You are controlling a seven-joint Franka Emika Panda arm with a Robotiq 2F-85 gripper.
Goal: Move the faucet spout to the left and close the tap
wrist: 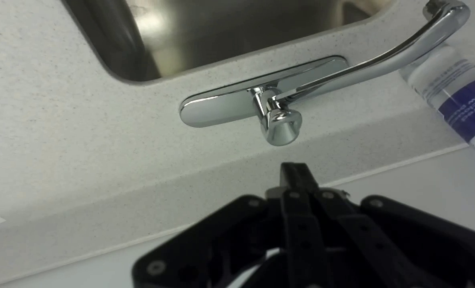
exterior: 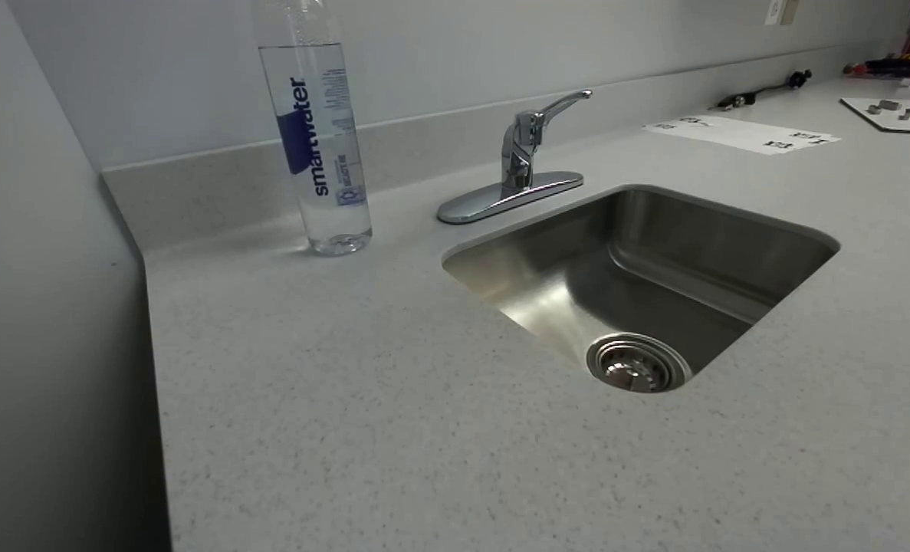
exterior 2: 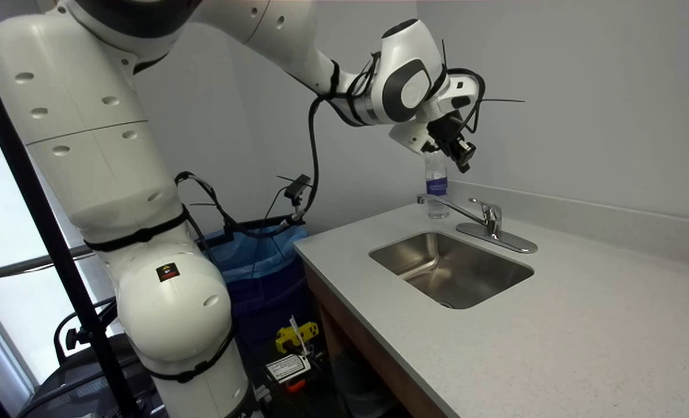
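Observation:
The faucet spout [exterior 2: 459, 209] is a long curved chrome tube. It reaches from the tap [exterior 2: 493, 222] past the sink's corner, its end close to the bottle. In the wrist view the spout [wrist: 397, 58] runs up and right from the tap [wrist: 283, 130]. The tap's short lever tilts up toward the sink side. In an exterior view the tap [exterior: 517, 172] shows with the spout foreshortened and hard to make out. My gripper [exterior 2: 465, 168] hangs above the tap, apart from it. In the wrist view its fingertips [wrist: 299, 172] are together with nothing between them.
A clear water bottle [exterior: 320, 146] stands beside the tap, near the spout's end [wrist: 467, 94]. The steel sink [exterior 2: 454, 273] lies in front of the tap. A backsplash [wrist: 221, 176] and wall rise behind it. Papers [exterior: 738, 134] lie farther along the counter.

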